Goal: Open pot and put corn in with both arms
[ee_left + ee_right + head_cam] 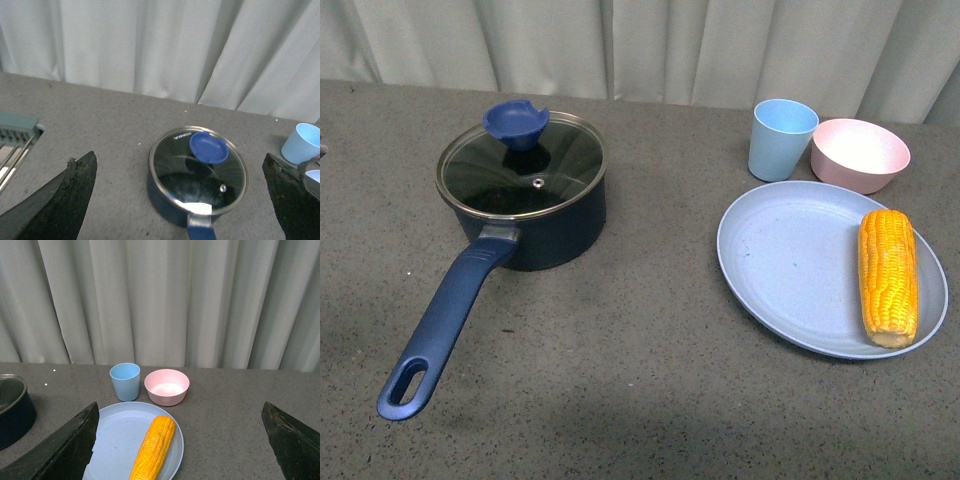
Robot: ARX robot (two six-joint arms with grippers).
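Dark navy-blue round saucepan [552, 232] sits left on the grey table [640, 380] with its glass lid [510, 175] on, so nothing is done yet. The long blue handle [445, 315] points to the near left. The yellow-orange corn cob [888, 277] lies on the right side of the pale blue plate [760, 255], well apart from the pan. Neither arm shows in the front view. In the wrist views the left gripper [177, 160] has its jaws wide apart above and short of the lid, and the right gripper [180, 407] is equally spread, short of the plate and holding nothing. Risks as I see them:

- The blue lid knob [517, 122] is small and cupped. A pinch off its middle could tilt the glass, let it slip, or drag the unrestrained pan along.
- The cob is round and slick-looking. A grip off its midpoint could roll it off the plate or pivot it in the fingers.
- The light blue cup [782, 138] and pink bowl [860, 153] stand just beyond the plate's far edge, so overreaching could knock them.
- The cob looks roughly as long as the pan is wide. Lowered flat, it may bridge the rim instead of dropping in.
- Both arms will meet over the pan, so the lid has to be parked clear or they will collide.
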